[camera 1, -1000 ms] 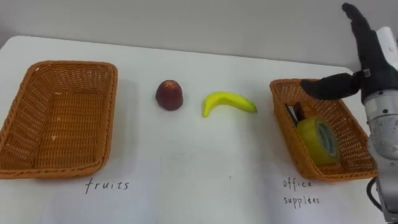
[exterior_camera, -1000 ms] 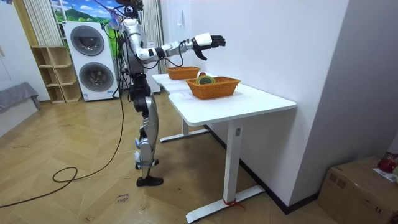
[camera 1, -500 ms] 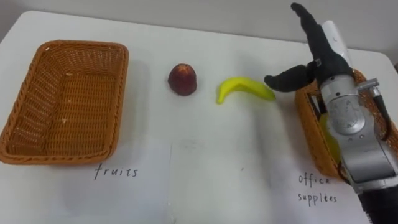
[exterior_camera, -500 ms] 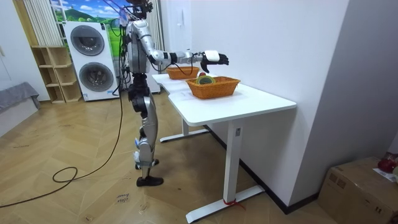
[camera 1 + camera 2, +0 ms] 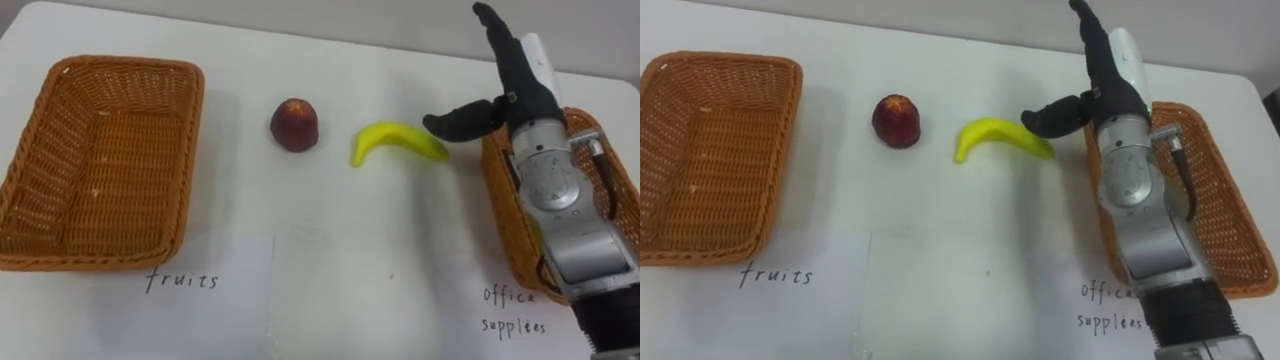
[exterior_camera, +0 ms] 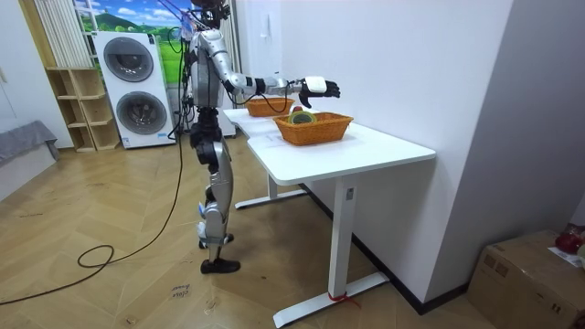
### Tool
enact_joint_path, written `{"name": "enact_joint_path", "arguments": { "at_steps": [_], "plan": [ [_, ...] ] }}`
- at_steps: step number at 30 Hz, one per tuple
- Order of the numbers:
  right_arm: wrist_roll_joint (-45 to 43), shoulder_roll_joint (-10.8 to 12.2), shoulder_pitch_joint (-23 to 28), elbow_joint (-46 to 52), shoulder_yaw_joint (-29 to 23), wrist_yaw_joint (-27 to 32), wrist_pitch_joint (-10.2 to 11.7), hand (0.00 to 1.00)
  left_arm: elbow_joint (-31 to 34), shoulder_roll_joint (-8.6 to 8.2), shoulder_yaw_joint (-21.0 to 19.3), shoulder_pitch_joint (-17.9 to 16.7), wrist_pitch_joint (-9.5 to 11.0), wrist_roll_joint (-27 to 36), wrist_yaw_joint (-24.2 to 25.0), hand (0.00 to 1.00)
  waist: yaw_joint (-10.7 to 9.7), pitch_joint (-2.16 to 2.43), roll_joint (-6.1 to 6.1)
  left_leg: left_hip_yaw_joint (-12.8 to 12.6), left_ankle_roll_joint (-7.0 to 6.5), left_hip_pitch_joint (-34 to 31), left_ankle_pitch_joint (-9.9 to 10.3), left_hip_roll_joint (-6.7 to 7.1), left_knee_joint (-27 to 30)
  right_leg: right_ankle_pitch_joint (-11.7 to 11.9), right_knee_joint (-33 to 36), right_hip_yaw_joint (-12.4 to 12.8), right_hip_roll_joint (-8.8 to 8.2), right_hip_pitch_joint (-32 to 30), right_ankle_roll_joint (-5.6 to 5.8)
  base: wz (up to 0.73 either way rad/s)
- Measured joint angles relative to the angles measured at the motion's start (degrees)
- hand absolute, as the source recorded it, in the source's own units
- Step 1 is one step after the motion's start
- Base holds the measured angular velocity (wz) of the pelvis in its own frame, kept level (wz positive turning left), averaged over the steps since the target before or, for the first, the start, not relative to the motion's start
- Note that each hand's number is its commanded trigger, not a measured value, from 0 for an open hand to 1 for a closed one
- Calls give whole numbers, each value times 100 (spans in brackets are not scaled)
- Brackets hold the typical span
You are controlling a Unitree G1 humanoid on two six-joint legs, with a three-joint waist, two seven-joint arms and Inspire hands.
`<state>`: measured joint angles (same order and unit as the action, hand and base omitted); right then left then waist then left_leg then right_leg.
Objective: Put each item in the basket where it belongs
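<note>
A dark red apple (image 5: 296, 125) and a yellow banana (image 5: 395, 141) lie on the white table (image 5: 330, 260) between two wicker baskets. The empty basket labelled fruits (image 5: 130, 63) stands at the left. At the right, my forearm covers much of the basket labelled office supplies (image 5: 612, 160); in the room view a yellow tape roll (image 6: 302, 116) shows inside it. My right hand (image 5: 515, 90) is open, fingers straight and pointing away from me, just right of the banana. Its thumb reaches toward the banana's right tip, but does not touch it.
I stand at the table's long side. The table's far edge runs close along a white wall. In the room view a washing machine (image 6: 136, 90) and a wooden shelf (image 6: 80, 108) stand behind me, on a wooden floor.
My right hand has swung left, from above the office supplies basket to beside the banana's right end, and come lower. The eye view shifted. Apple and banana lie where they were.
</note>
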<state>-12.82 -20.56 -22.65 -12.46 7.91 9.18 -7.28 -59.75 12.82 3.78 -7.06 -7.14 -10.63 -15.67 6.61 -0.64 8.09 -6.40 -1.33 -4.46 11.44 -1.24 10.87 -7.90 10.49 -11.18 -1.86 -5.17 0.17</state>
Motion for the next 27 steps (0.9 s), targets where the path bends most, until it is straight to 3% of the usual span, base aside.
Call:
{"name": "enact_joint_path", "arguments": {
  "at_steps": [14, 27],
  "plan": [
    [-475, -17, -507, -299, 436, -195, -30, 0, -215, -1, 5, 8, -123, -16, 38, 0, 4, 5, 24, 24, 42, -208, -90, 11, 52, 50, 29, -48, 17, -188, -68, 1],
    [-636, -39, -555, -484, 686, -468, -29, 0, -215, 77, 95, 28, -112, -19, 34, 0, 88, 0, 83, 43, 43, -243, -98, 14, 61, 54, 34, -55, 16, -213, -74, 0]
  ]
}}
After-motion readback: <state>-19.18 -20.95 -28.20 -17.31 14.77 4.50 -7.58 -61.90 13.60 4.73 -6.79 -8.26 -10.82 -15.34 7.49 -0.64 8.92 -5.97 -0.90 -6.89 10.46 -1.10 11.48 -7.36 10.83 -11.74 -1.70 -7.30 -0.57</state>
